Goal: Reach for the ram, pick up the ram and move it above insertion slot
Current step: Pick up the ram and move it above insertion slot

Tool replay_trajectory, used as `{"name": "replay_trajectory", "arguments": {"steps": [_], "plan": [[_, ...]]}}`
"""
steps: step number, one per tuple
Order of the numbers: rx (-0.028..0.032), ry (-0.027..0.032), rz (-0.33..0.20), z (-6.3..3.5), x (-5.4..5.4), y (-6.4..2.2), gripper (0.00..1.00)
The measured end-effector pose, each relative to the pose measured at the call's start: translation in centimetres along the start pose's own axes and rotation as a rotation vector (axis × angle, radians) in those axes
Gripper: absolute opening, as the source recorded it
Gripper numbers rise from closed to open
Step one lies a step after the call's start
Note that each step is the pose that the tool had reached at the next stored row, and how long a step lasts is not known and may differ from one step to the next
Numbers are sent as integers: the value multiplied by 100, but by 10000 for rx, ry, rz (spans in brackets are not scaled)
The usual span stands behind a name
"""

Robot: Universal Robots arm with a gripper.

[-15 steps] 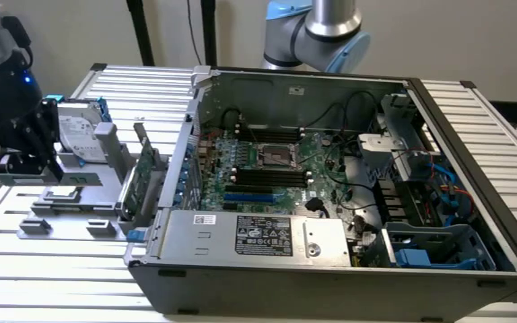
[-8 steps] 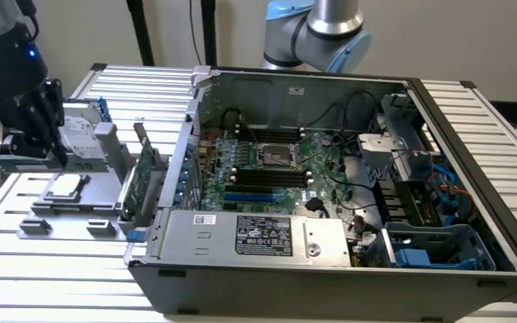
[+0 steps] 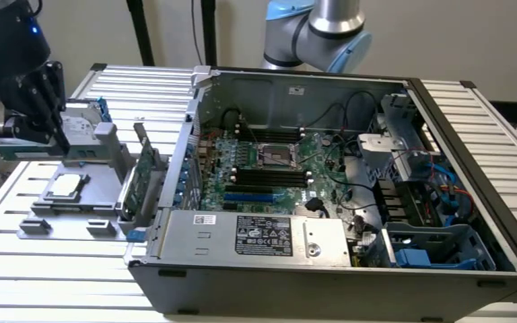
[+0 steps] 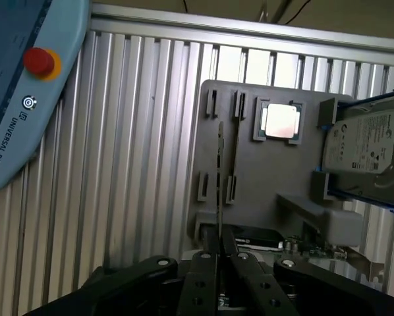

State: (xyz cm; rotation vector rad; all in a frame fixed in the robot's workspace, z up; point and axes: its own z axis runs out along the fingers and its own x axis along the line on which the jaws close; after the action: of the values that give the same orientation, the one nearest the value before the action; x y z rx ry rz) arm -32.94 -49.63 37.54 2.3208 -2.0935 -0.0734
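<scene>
My dark gripper (image 3: 25, 134) hangs at the exterior view's left, above the grey parts fixture (image 3: 70, 202). It is shut on the ram (image 3: 23, 151), a thin green stick that pokes out below the fingers. In the wrist view the gripper (image 4: 220, 263) pinches the ram (image 4: 220, 171) edge-on, and the stick hangs over the fixture (image 4: 250, 184) near its empty upright holders. The black insertion slots (image 3: 272, 176) lie on the motherboard inside the open computer case (image 3: 330, 269), well off to the exterior view's right of the gripper.
On the fixture sit a processor chip (image 3: 65, 185) (image 4: 281, 122), a hard drive (image 3: 83, 128) (image 4: 365, 148) and an upright green expansion card (image 3: 142, 175). A teach pendant (image 4: 19, 85) with a red button lies on the slatted table. The case wall (image 3: 182, 155) stands between fixture and motherboard.
</scene>
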Motion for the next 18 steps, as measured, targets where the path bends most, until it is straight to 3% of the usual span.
{"name": "replay_trajectory", "arguments": {"steps": [4, 9, 18], "plan": [[-54, -83, -116, -97, 3, -57, 13], [-27, -407, -138, -108, 2, -165, 13], [24, -877, -161, -117, -11, -383, 13]]}}
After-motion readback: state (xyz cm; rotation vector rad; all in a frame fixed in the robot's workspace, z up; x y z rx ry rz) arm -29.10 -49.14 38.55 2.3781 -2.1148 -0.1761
